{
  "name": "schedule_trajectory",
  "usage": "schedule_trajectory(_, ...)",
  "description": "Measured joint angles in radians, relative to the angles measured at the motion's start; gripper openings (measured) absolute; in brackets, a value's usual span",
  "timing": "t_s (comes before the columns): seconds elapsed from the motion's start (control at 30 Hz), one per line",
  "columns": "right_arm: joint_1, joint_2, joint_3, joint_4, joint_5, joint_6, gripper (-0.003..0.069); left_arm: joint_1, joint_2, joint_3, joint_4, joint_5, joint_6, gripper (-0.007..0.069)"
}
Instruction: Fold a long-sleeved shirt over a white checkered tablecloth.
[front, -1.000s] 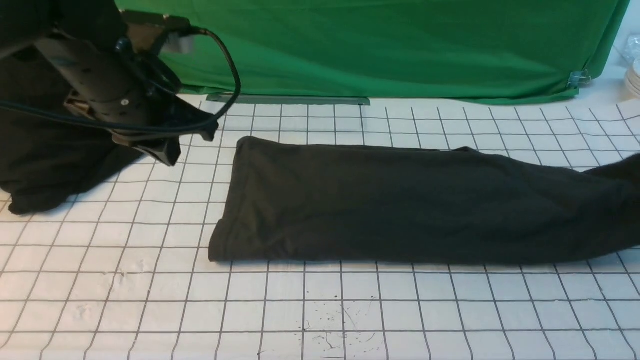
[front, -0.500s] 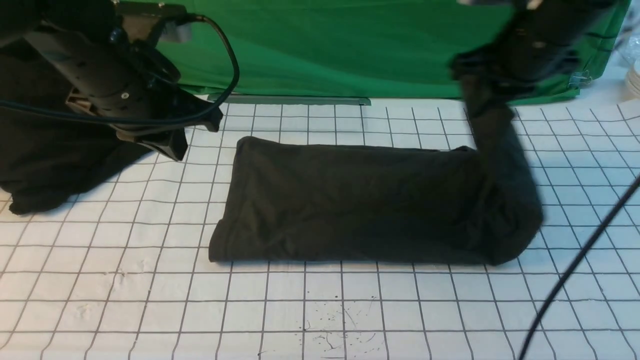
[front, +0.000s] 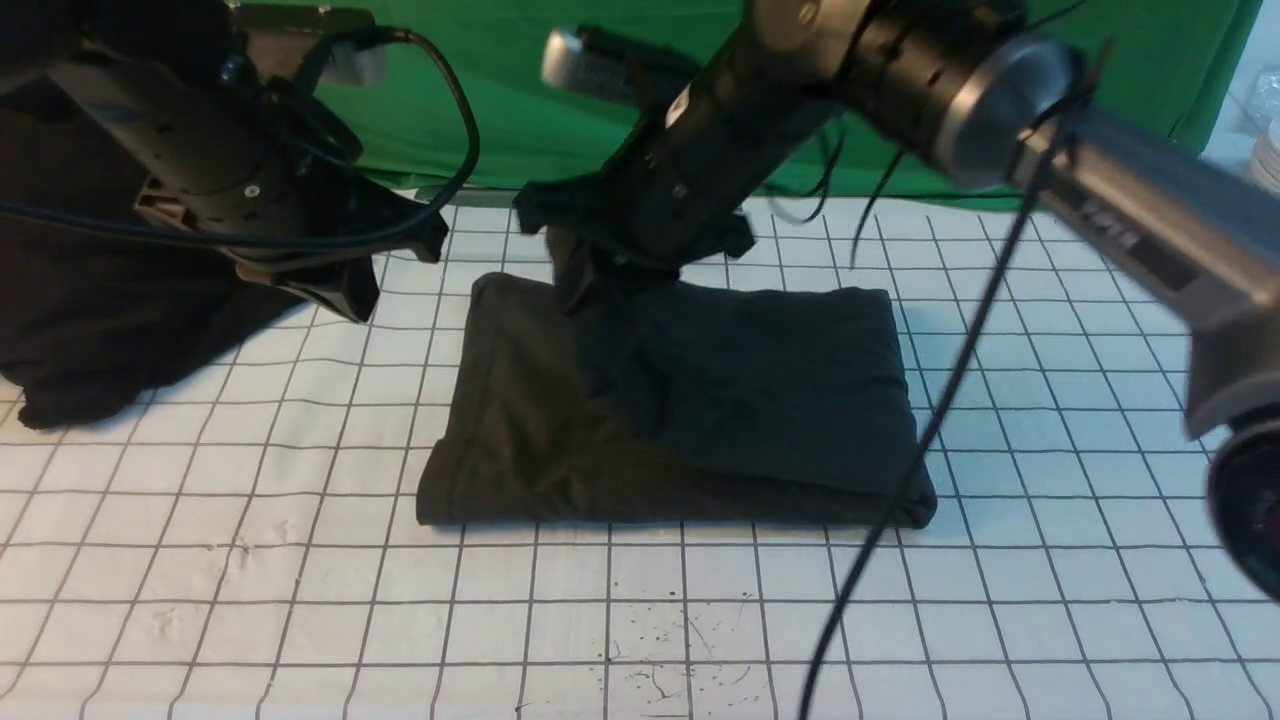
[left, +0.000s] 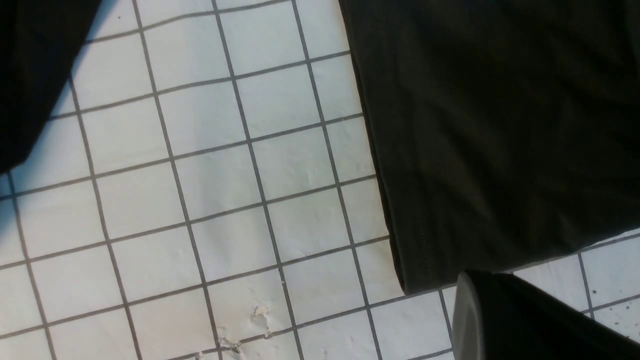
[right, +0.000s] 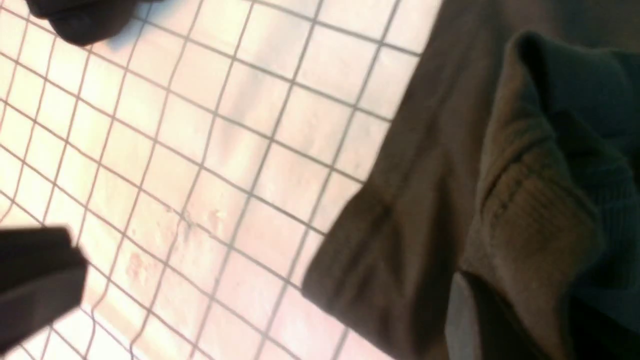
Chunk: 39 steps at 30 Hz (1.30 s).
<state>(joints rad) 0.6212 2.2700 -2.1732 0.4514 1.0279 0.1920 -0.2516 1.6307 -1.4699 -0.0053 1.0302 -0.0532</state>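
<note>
While right hand (front: 588, 283) pinches it, shirt (front: 520, 420) lies doubled.

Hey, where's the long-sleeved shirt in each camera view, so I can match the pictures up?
Front view: the shirt lies mid-picture on the tablecloth, one end doubled over.
Left wrist view: the shirt fills a large part of the picture.
Right wrist view: the shirt fills about half, blurred.
Shared landmark: the shirt's hemmed corner on the grid.
</note>
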Motion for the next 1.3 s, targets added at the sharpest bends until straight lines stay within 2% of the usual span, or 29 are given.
schedule_trajectory(0.23,0.047,0.061,-0.002,0.032,-0.097,0.002,0.0050,0.000,0.000,0.000,0.000,-0.009,0.000,0.0001)
schedule_trajectory(0.3,0.061,0.082,-0.004,0.045,-0.140,0.004,0.0091,0.000,0.000,0.000,0.000,-0.013,0.000,0.0001)
schedule_trajectory(0.4,0.070,0.098,-0.005,0.056,-0.179,0.011,0.0229,0.000,0.000,0.000,0.000,-0.018,0.000,0.0001)
schedule_trajectory(0.43,0.072,0.101,-0.006,0.061,-0.183,0.018,0.0323,0.000,0.000,0.000,0.005,-0.018,0.001,0.0001)
schedule_trajectory(0.47,0.072,0.101,-0.007,0.062,-0.183,0.018,0.0323,0.000,0.000,0.000,0.005,-0.018,0.001,0.0001)
schedule_trajectory(0.53,0.072,0.101,-0.039,0.065,-0.132,-0.012,0.0482,0.000,0.000,0.000,0.000,-0.022,0.001,0.0001)
schedule_trajectory(0.6,0.063,0.101,-0.082,0.066,-0.058,-0.068,0.0530,0.000,0.000,0.000,0.000,-0.023,0.001,0.0001)
schedule_trajectory(0.67,0.041,0.101,-0.157,0.042,0.055,-0.124,0.0542,0.000,0.000,0.000,0.000,-0.030,0.001,0.0001)
schedule_trajectory(0.73,0.022,0.099,-0.199,0.006,0.123,-0.150,0.0514,0.001,0.000,0.000,-0.006,-0.040,0.001,0.0001)
schedule_trajectory(0.8,-0.035,0.073,-0.250,-0.100,0.164,-0.165,0.0307,0.001,0.001,0.000,-0.062,-0.071,0.010,0.0001)
schedule_trajectory(0.83,-0.043,0.067,-0.252,-0.106,0.167,-0.167,0.0286,0.001,0.003,0.000,-0.074,-0.076,0.016,0.0001)
schedule_trajectory(0.87,-0.077,0.039,-0.245,-0.153,0.172,-0.168,0.0135,0.001,0.014,0.000,-0.129,-0.094,0.044,0.0001)
schedule_trajectory(0.9,-0.077,0.039,-0.245,-0.158,0.172,-0.168,0.0123,0.001,0.016,0.000,-0.136,-0.099,0.053,0.0001)
schedule_trajectory(0.93,-0.110,0.001,-0.204,-0.189,0.173,-0.175,0.0054,0.001,0.047,0.000,-0.191,-0.109,0.083,0.0001)
schedule_trajectory(1.07,-0.149,-0.098,-0.026,-0.217,0.177,-0.199,0.0013,0.000,0.152,0.000,-0.249,-0.117,0.114,0.0001)
schedule_trajectory(1.3,-0.151,-0.148,0.258,-0.317,0.181,-0.230,0.0009,0.000,0.317,0.001,-0.271,-0.132,0.137,0.0001)
